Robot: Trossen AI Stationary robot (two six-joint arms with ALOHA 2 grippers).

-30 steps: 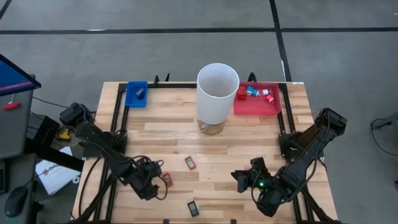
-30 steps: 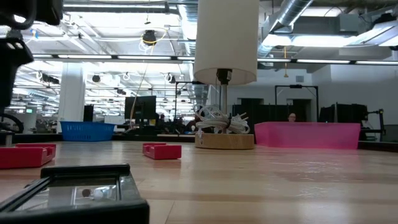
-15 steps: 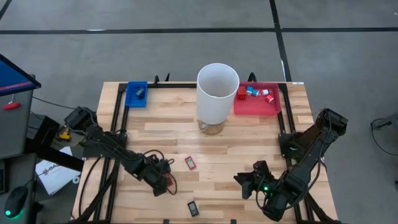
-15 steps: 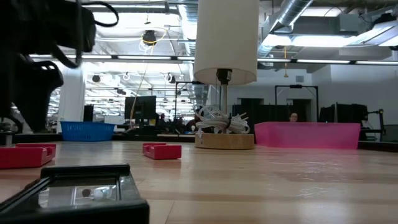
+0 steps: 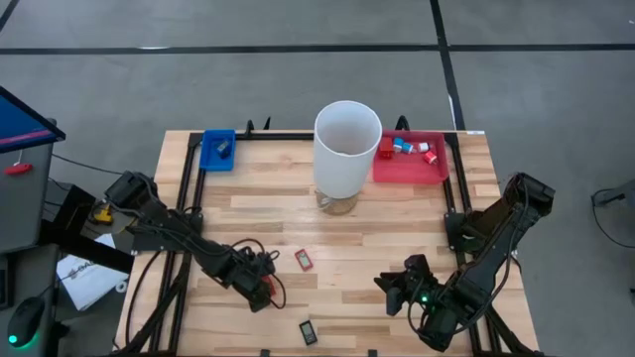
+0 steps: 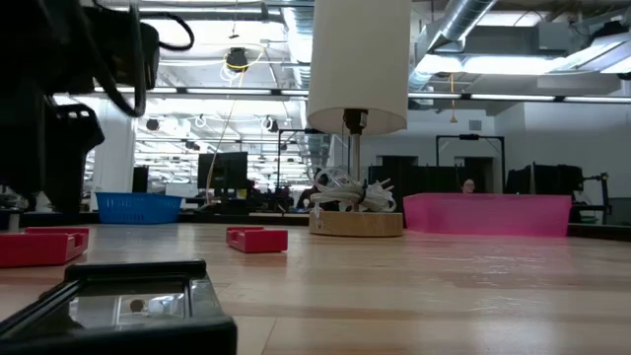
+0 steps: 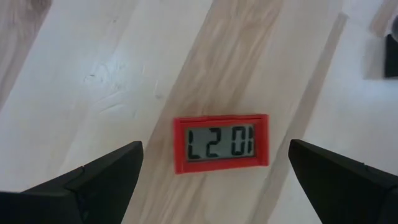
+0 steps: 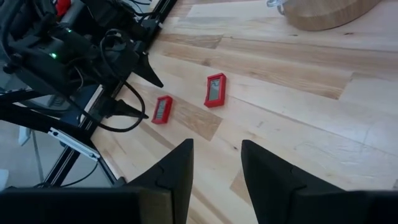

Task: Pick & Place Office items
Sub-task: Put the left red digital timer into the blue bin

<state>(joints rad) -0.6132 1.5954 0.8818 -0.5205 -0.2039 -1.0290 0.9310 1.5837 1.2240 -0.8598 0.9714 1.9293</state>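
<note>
Left wrist view: left gripper (image 7: pixel 214 177) spread wide, empty, over a flat red rectangular display piece (image 7: pixel 221 144) near the wooden desk's (image 5: pixel 397 213) front-left edge; right gripper (image 5: pixel 393 289) part-open, empty.

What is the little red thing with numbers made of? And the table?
The red thing looks like hard plastic: a smooth, matte red frame around a grey screen with dark digits, probably glass or clear plastic. The table looks like wood: pale planks with grain lines and seams, a slight sheen suggesting varnish.
</note>
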